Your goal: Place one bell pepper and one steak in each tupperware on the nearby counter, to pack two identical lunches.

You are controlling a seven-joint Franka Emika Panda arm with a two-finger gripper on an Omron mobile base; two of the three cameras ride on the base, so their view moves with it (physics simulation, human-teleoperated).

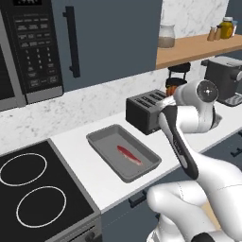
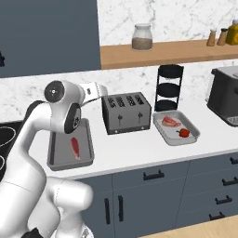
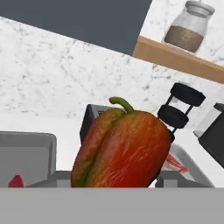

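A red bell pepper (image 3: 124, 151) with a green stem fills the middle of the hand view, and my gripper (image 2: 100, 91) is shut on it, fingertips hidden behind it. A sliver of that pepper (image 1: 170, 88) shows past the wrist, held high near the toaster. Below and to the left, the near tupperware (image 2: 56, 160) holds one steak (image 2: 75, 148) on the white counter (image 2: 135, 151). The far tupperware (image 2: 191, 138), right of the toaster, holds a steak (image 2: 170, 121) and another bell pepper (image 2: 184, 133).
A dark slotted toaster (image 2: 126, 111) stands between the two containers, with a black tiered stand (image 2: 169, 86) behind the right one. A coffee machine (image 2: 225, 100) sits far right, a cooktop (image 1: 38, 189) far left. Above the counter a wooden shelf (image 2: 162, 51) carries a jar.
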